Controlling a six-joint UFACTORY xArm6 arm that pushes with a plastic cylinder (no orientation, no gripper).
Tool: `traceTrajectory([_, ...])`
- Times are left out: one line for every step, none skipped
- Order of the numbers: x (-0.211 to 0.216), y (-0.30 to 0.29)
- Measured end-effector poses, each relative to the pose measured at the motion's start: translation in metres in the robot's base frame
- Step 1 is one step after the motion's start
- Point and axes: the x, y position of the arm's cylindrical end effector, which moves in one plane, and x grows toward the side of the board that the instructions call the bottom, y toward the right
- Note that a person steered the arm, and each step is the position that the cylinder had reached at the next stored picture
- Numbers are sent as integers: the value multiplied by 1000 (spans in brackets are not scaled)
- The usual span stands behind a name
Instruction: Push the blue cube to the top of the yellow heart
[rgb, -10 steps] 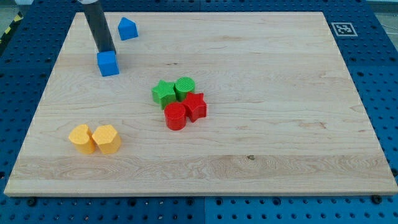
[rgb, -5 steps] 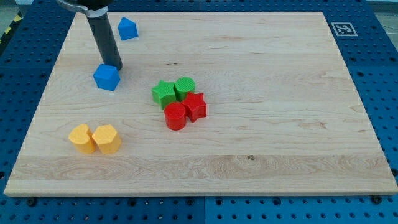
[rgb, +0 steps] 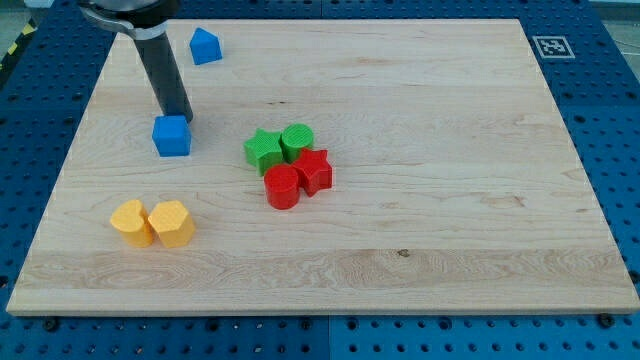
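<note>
The blue cube (rgb: 172, 136) lies on the wooden board (rgb: 420, 210) at the upper left. My tip (rgb: 182, 117) stands just above the cube's top right corner, touching it or nearly so. The yellow heart (rgb: 131, 222) lies at the lower left, well below the cube and a little to its left. A yellow hexagonal block (rgb: 171, 223) sits right against the heart's right side.
A second blue block (rgb: 205, 46), house-shaped, lies near the board's top edge. A cluster sits mid-board: a green star (rgb: 263, 150), a green cylinder (rgb: 297, 140), a red cylinder (rgb: 283, 187) and a red star (rgb: 314, 171).
The blue cube has slid down the view, toward the yellow blocks, turning a little on the way. My tip has followed it down, staying at its upper edge.
</note>
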Motion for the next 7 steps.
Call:
traceTrajectory([17,0])
traceTrajectory([29,0])
traceTrajectory([39,0])
traceTrajectory([47,2])
traceTrajectory([51,12])
traceTrajectory([54,24])
traceTrajectory([64,32])
